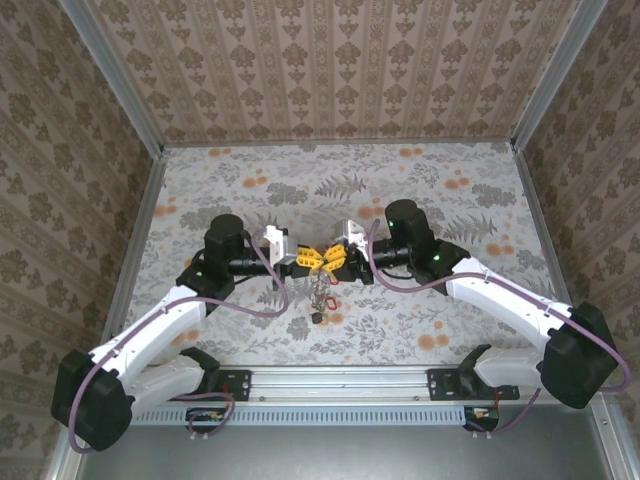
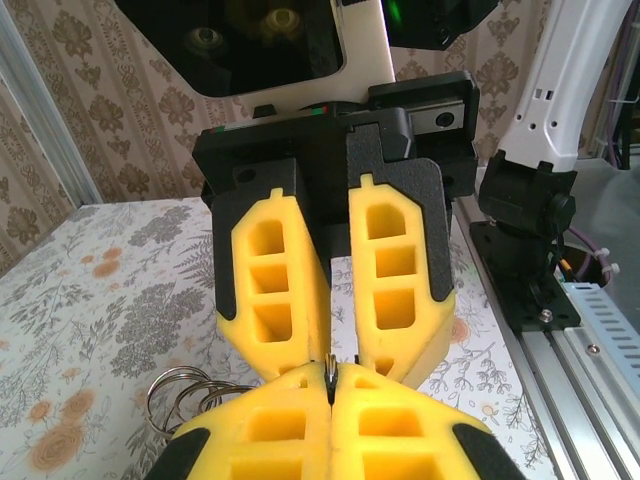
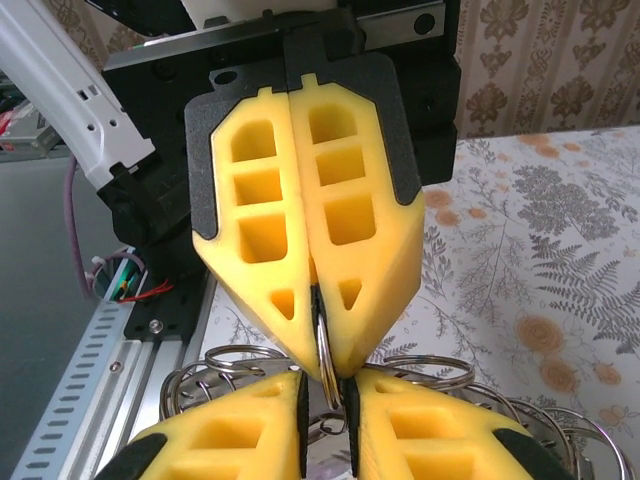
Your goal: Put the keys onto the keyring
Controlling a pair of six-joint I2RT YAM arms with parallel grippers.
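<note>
Right hand [image 3: 325,410] (parted) straddles keyring [image 3: 326,380], left hand [image 3: 320,345] pinching.

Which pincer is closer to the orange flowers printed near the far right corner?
Right. The right pincer is at the middle of the table, left of the orange flowers; the left pincer meets it tip to tip from the other side, farther from them.

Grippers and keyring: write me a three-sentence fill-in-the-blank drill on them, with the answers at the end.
The left gripper is ____ on the keyring.
The right gripper has ____ fingers.
In the top view, the key right beside the grippers' meeting point has a ____ head.
Missing words: shut; yellow; red.
</note>
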